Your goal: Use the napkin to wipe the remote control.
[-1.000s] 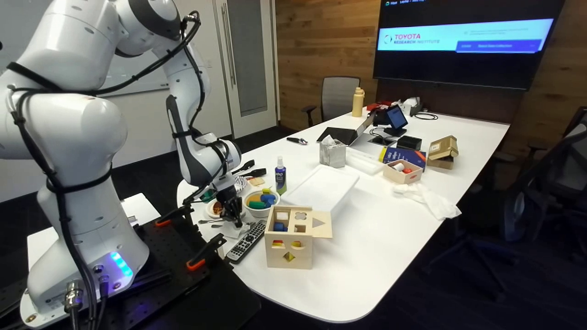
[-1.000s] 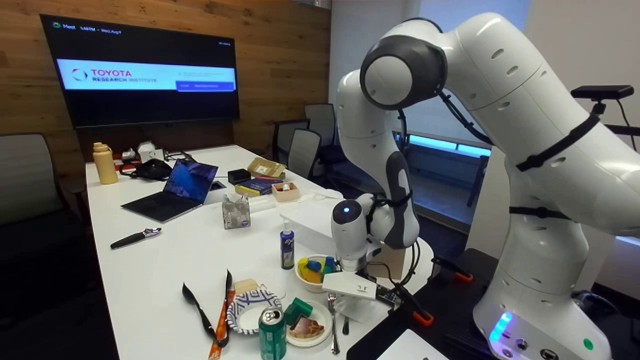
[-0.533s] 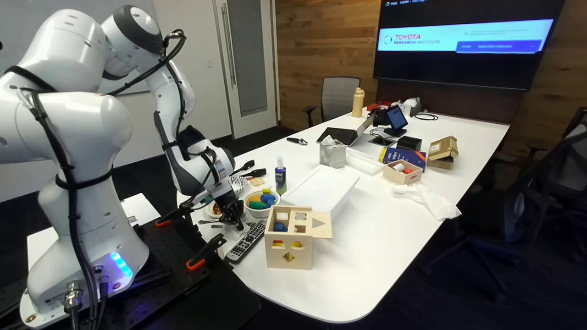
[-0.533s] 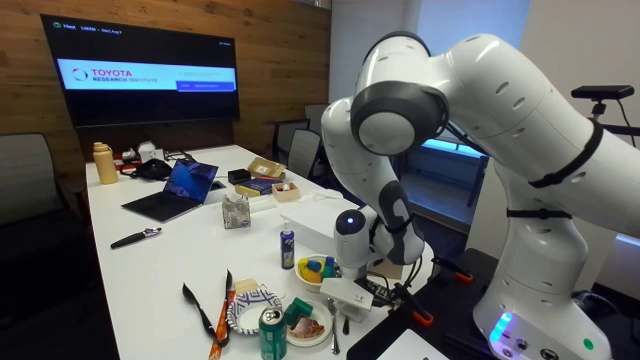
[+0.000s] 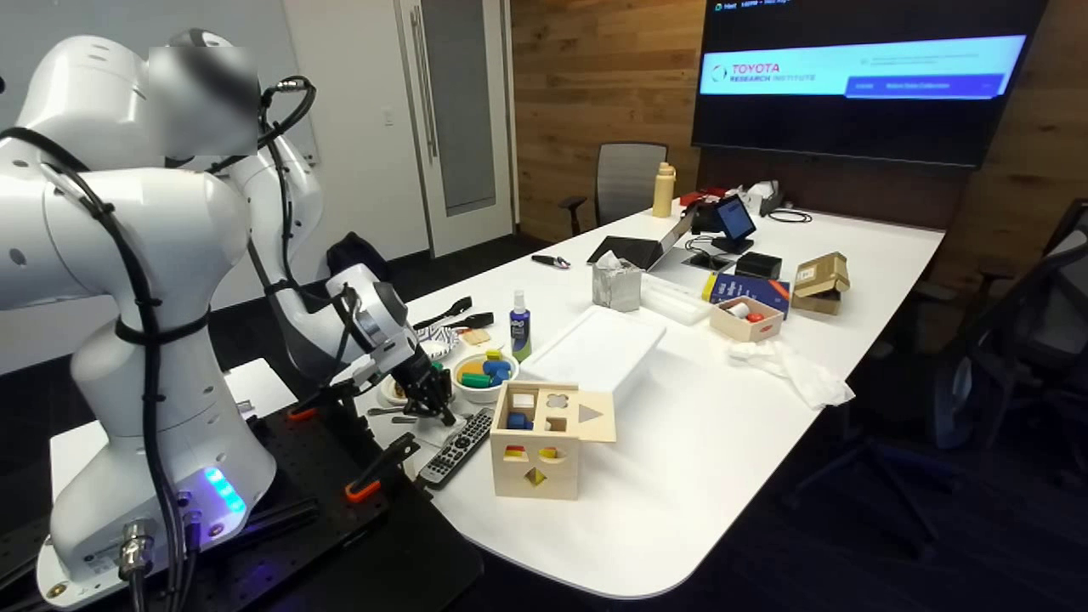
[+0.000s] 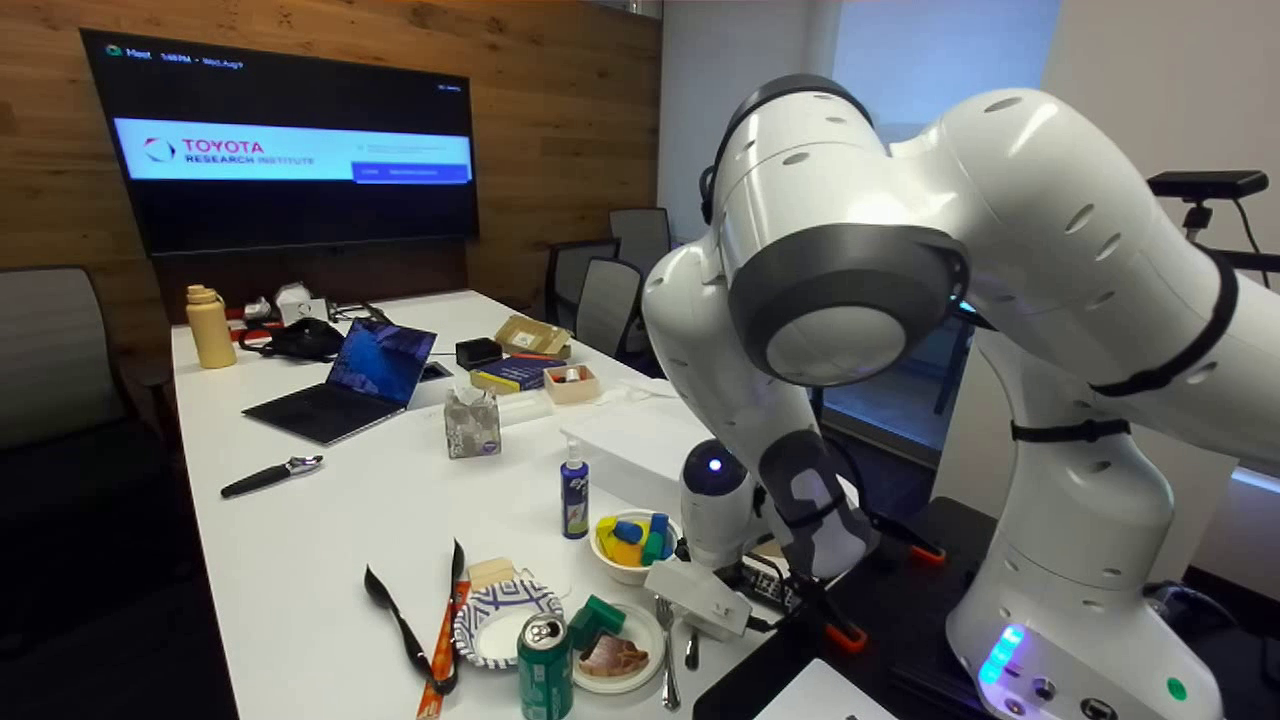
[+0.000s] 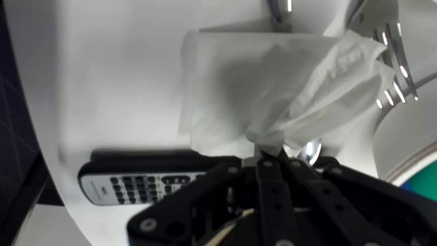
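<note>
The napkin is a thin white sheet, folded and crumpled, spread above the table and partly over the cutlery in the wrist view. It also shows in an exterior view. My gripper is shut on the napkin's near edge; its tip is low, just beside the remote. The remote control is silver and black with dark buttons. In the wrist view its right part is hidden behind the gripper. It lies along the table's edge in an exterior view and is partly hidden by the arm in an exterior view.
A wooden shape box stands right beside the remote. A bowl of coloured blocks is close behind the gripper. Forks, a spoon tip and a plate with food are near. Black clamps sit at the table's edge.
The arm has folded lower and back toward its base, and the wrist has tilted. The gripper tip has shifted only slightly toward the remote, still holding the napkin. The remote has not moved.
</note>
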Robot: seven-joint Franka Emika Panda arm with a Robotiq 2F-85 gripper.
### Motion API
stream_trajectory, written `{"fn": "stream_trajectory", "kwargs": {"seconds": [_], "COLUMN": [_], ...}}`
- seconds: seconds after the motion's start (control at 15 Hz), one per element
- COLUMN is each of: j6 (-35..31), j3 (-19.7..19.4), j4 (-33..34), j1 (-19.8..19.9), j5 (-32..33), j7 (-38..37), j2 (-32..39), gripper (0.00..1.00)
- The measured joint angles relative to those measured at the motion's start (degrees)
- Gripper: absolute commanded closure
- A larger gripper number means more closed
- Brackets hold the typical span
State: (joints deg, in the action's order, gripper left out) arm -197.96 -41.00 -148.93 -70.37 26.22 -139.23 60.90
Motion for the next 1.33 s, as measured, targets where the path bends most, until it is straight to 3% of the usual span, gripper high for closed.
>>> {"fn": "stream_trajectory", "kwargs": {"seconds": [0.4,0.67,0.93,1.33], "j6": [0.0,0.0,0.0,0.0], "j3": [5.4,8.4,10.0,8.9], "j4": [-2.0,-1.7,-1.1,0.0], "j1": [-2.9,-2.9,-2.9,-3.0], "j5": [-31.2,-45.2,-53.6,-53.4], "j7": [21.6,32.2,38.7,38.9], "j2": [-0.3,-0.6,-0.7,-0.7], "gripper": [1.00,1.00,1.00,1.00]}}
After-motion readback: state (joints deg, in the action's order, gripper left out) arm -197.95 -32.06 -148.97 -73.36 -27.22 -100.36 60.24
